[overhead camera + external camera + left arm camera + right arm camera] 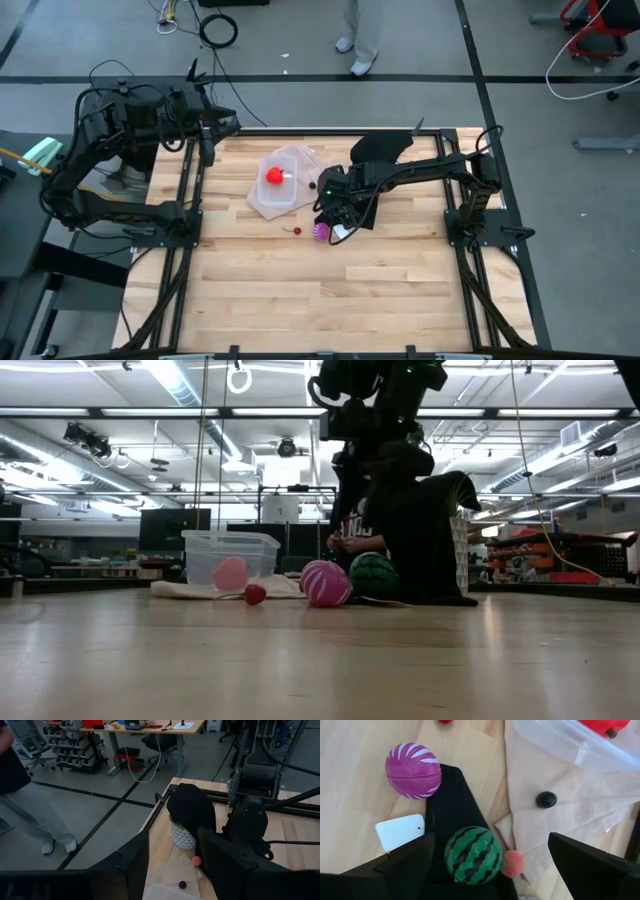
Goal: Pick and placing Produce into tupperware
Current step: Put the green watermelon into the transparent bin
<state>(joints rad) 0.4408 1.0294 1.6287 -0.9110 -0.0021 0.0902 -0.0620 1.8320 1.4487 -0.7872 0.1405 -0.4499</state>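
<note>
While hovering above the green striped fruit [472, 855], right claw [490, 865] spread wide, left claw [172, 870] parted, idle.

Colours and patterns, placed from the tupperware [279, 181], clear and translucent:
- inside it: red ball-like fruit [272, 176].
- beside it: black cloth [454, 815], carrying green ball [473, 855] with dark stripes.
- past the cloth: magenta-purple fruit [413, 770], white-striped.
- near it: tiny dark red piece [296, 231].
- table [300, 290]: pale wood planks.

Red fruit [600, 726] (in the tupperware [570, 745]) cut off by edge
</note>
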